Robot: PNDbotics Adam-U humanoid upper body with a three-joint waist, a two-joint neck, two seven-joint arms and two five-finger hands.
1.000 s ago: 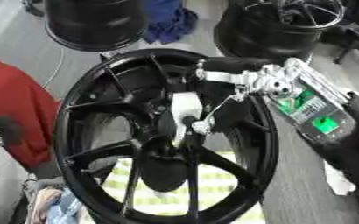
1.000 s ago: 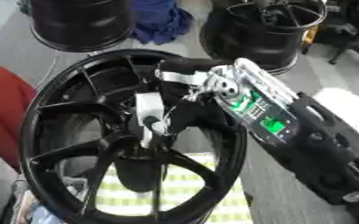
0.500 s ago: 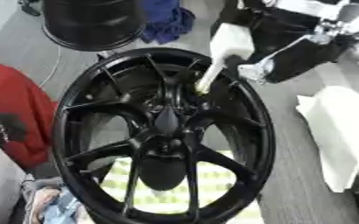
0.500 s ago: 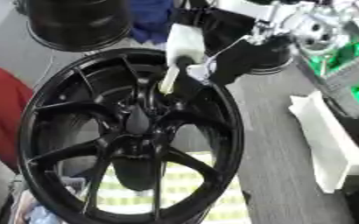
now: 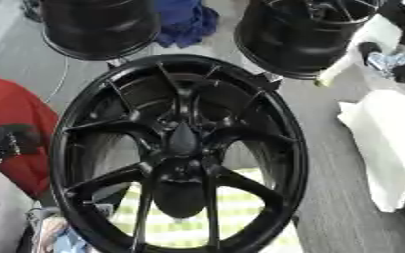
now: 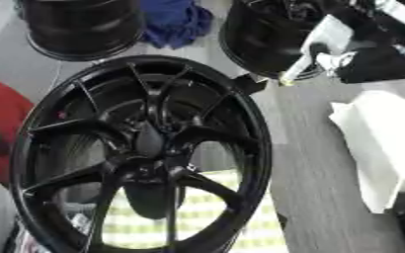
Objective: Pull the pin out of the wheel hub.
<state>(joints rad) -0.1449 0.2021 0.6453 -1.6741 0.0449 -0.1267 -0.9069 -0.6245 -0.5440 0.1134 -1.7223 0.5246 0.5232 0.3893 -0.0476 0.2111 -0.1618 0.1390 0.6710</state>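
A large black spoked wheel [image 5: 180,153] lies flat in the middle, and its hub [image 5: 184,143] shows a dark pointed cone sticking up. A white pin with a yellowish tip [image 6: 320,42] hangs at the upper right, beyond the wheel's rim and in front of another wheel. My right hand [image 6: 372,65] is shut on the pin's upper part, with the tip slanting down to the left. My left hand [image 5: 3,141] shows as a dark shape at the left edge, over red cloth.
Two more black wheels [image 5: 98,27] [image 5: 297,34] stand at the back with a blue cloth [image 5: 184,20] between them. Red cloth [image 5: 12,123] lies at the left, a white bag [image 5: 387,143] at the right. A yellow-green checked cloth [image 5: 240,217] lies under the wheel.
My right hand has drawn the white pin up out of the hub and carried it to the upper right, away from the wheel. The left hand has stayed put.
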